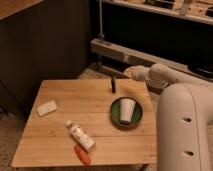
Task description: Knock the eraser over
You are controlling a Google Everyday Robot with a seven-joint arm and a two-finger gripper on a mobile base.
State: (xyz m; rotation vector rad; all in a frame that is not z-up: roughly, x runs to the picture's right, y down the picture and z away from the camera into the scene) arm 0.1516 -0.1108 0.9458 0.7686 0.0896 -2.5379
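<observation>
The eraser [113, 84] stands upright near the wooden table's [60, 140] far edge, and the gripper [128, 73] sits just beside it. It looks light, stiff and tippy, so a nudge near its top should topple it.

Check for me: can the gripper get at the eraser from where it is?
Probably yes. The gripper sits just right of the upright eraser at the table's far edge, with nothing between them.

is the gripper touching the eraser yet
No. In the camera view the gripper sits right beside the upright eraser at the table's far edge; a plain gap shows between them.
</observation>
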